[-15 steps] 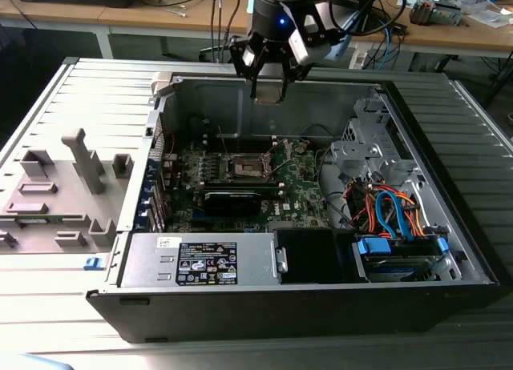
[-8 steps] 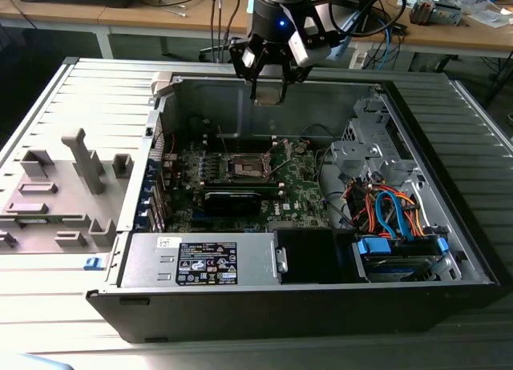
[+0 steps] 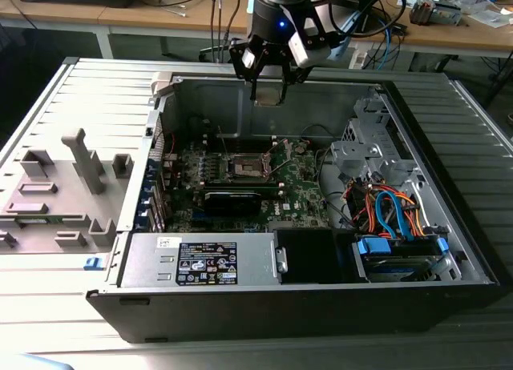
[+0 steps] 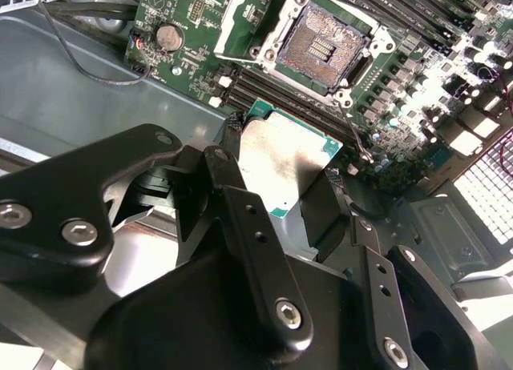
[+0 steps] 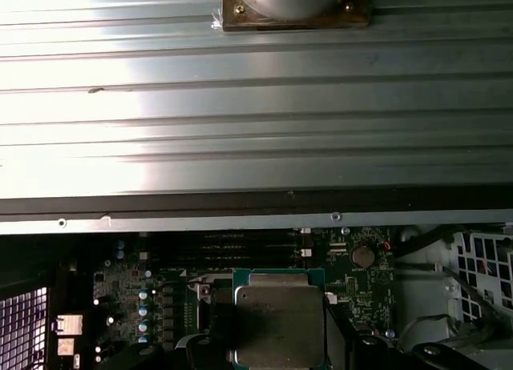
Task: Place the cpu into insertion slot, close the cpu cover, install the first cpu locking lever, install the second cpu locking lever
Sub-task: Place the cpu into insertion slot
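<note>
Gripper [image 4: 280, 174] is clamped on the cpu [image 4: 290, 146], gripping two opposite edges and holding it in the air above the green motherboard [image 4: 192, 62]. Nearby on that board, inside the open computer case [image 3: 304, 310], the insertion slot [image 4: 321, 43] lies uncovered.

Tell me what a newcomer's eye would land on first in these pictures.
The gripper hangs over the open computer case, shut on the cpu, whose silver top shines in both wrist views. The insertion slot sits empty and uncovered on the green circuit board. Blue and orange cables stand out at the exterior view's right.
</note>
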Robot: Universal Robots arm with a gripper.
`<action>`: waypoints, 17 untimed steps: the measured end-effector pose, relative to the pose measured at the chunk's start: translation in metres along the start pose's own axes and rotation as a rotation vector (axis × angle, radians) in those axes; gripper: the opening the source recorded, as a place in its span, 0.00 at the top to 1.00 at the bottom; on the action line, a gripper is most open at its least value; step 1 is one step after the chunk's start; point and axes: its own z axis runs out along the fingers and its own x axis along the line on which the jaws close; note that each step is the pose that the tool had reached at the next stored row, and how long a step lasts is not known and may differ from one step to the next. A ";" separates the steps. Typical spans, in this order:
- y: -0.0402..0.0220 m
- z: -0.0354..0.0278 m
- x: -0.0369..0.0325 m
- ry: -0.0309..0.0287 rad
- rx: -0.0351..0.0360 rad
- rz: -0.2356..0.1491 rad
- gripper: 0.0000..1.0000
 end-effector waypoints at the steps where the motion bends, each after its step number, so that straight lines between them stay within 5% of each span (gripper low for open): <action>1: -0.0001 0.0001 0.0000 0.0000 0.0000 0.000 0.46; 17: -0.0038 0.0030 -0.0001 0.0001 0.0001 0.000 0.46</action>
